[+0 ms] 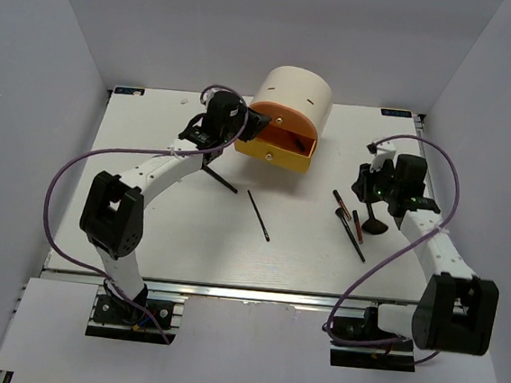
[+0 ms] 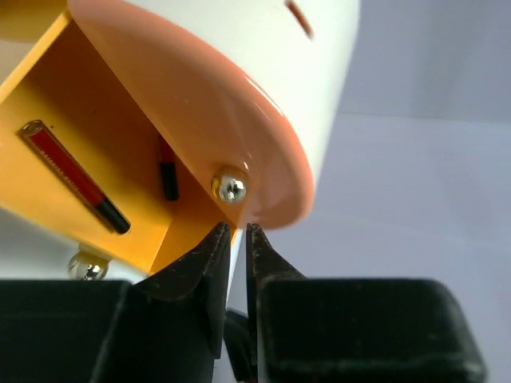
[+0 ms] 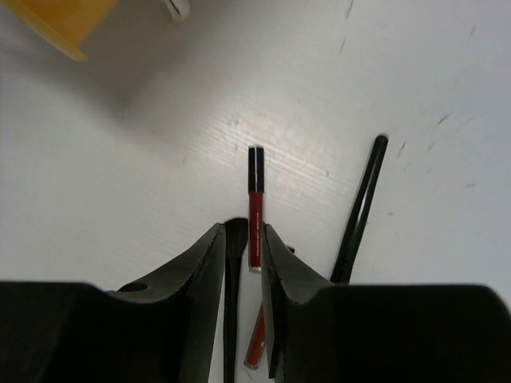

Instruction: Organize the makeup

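Right fingers (image 3: 206,267), bottom centre: narrowly parted, hovering well above red-and-black stick (image 3: 255,211) flat on counter (image 3: 120,159), gripping nothing. Left fingers (image 2: 200,267) likewise slightly apart, empty, just below orange drawer (image 2: 120,120). Stick probably light, stiff, slick; pinch mid-barrel, squarely, or risk rolling away.

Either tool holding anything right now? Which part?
Nothing visibly held: the right tool hovers slightly open well above the short red-and-black stick lying on the white table; the left tool, slightly parted, sits at a corner of the orange drawer, clamping nothing seen.

Bright, even light; soft shadows (wrist views blurred up close).
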Robot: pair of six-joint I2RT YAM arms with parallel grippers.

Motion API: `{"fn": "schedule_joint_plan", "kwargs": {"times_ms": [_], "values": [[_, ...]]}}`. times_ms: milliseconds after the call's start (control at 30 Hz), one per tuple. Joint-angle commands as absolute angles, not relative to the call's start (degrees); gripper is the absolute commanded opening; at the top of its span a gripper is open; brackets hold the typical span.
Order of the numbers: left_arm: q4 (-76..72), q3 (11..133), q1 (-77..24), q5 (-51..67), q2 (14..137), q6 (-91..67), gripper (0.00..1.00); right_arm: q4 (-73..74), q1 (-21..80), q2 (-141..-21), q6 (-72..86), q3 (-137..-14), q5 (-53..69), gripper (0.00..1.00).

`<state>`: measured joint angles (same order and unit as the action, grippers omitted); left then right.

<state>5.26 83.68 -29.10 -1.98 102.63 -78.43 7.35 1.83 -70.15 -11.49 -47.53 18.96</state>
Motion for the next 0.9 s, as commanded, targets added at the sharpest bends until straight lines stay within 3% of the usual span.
{"fn": "schedule_joint_plan", "kwargs": {"times_ms": [0,100,200,233,333,600,867], "values": [[0.0,80.2,-28.9,-0.5,93.7,-70.3,0.22,12.7,1.4,-76.1,-16.3,-50.4,16.8,0.31],[-3.5,75.4,-28.0,2.5,87.0,-62.6,0.2,14.0,1.4,-81.6,-19.1,-51.8,17.2,0.33],[-3.3,68.1,-26.5,3.9,79.8,-57.3,0.42,15.5,1.8,-87.3,-20.7,-55.2,18.6,0.41],[-1.9,64.5,-26.3,3.6,78.1,-56.3,0.61,15.9,2.2,-88.5,-21.3,-56.2,18.5,0.46],[-0.7,57.1,-25.7,2.6,71.0,-55.1,0.76,15.6,4.5,-92.3,-21.6,-59.2,17.1,0.52],[0.9,42.2,-25.5,-2.6,56.0,-57.6,0.79,14.0,6.9,-99.2,-21.2,-62.4,13.4,0.53],[0.9,37.4,-25.5,-4.3,52.4,-59.2,0.79,12.6,8.3,-102.1,-21.7,-61.5,9.6,0.45]]}}
